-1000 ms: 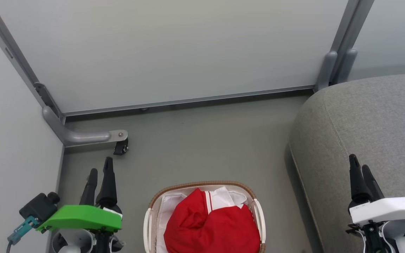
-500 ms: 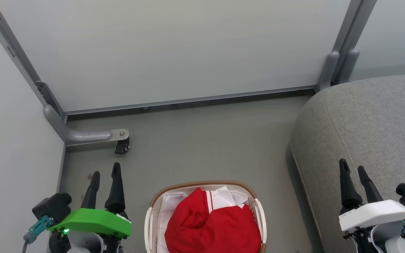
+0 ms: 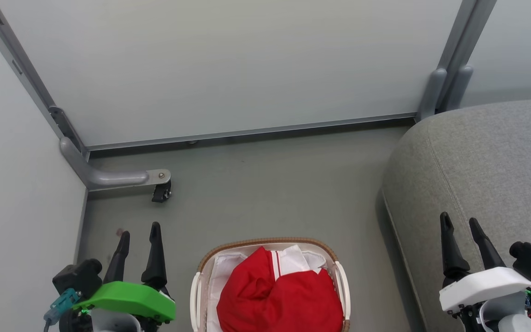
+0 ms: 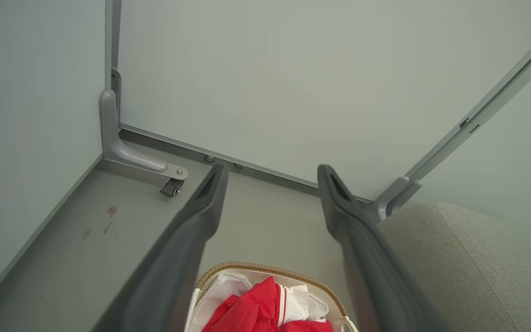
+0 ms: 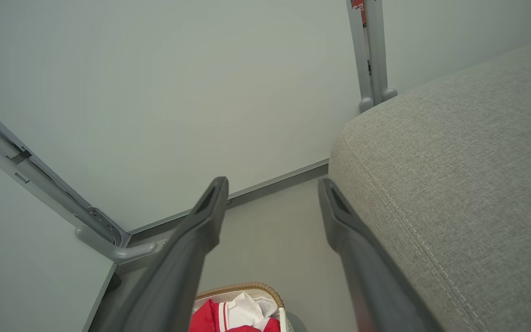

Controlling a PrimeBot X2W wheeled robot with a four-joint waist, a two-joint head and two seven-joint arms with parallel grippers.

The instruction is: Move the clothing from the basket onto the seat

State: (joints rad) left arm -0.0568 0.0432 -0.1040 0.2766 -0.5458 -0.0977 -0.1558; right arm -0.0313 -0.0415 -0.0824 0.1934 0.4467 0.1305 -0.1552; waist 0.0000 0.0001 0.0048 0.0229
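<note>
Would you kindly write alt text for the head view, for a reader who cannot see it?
Red clothing sits in a white basket on the grey floor, with a grey sofa to its right. The left gripper and right gripper flank it, jaws open and empty.

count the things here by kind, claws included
dark long-fingered claws: 2 (left claw, right claw)
oval white perforated plastic basket with brown woven rim: 1
bright red clothing heap, white stripes: 1
plain white liner sheet: 1
light-grey woven-fabric sofa: 1
total: 6
</note>
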